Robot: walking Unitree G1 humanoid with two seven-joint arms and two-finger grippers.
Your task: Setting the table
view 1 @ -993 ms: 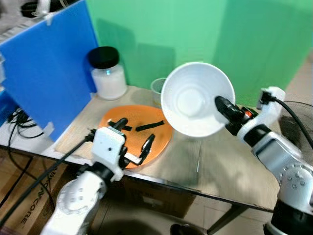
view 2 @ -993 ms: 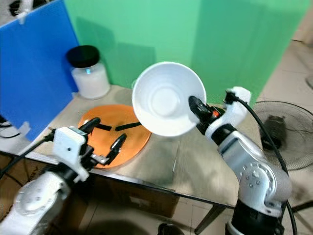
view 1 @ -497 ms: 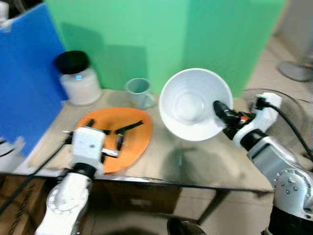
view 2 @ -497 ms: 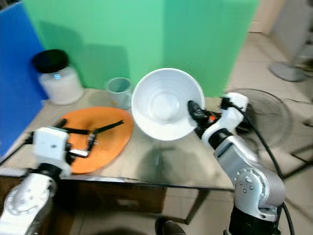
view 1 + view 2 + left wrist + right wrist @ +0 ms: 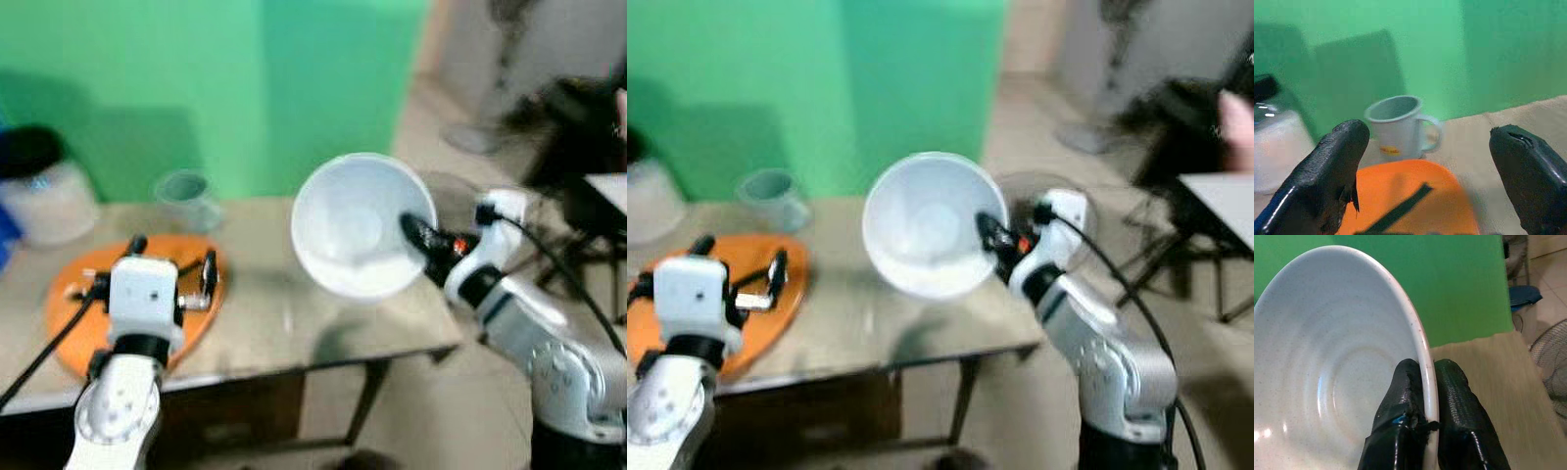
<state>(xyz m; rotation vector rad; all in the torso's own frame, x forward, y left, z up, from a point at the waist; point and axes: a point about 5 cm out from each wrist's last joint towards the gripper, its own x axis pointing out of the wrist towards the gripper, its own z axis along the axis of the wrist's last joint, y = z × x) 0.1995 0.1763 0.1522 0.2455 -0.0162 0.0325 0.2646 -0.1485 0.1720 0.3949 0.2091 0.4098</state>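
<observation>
My right gripper (image 5: 416,235) is shut on the rim of a white bowl (image 5: 351,223), which it holds tilted in the air above the table's right end. In the right wrist view both fingers (image 5: 1405,406) pinch the bowl's rim (image 5: 1415,338). My left gripper (image 5: 171,269) stands open over an orange plate (image 5: 78,323) with black strips at the table's left. A pale green mug (image 5: 1398,127) stands just beyond the plate, seen between the open fingers (image 5: 1332,171) in the left wrist view.
A white jar with a black lid (image 5: 39,191) stands at the far left against a green backdrop (image 5: 245,88). The wooden table (image 5: 294,313) ends just right of the bowl. A fan (image 5: 1552,367) and dark furniture (image 5: 588,117) stand to the right, with a person's hand (image 5: 1239,132) there.
The whole view has swung to the right, so the blue panel has left the picture. The bowl stays gripped in my right gripper; the left gripper still hovers over the plate.
</observation>
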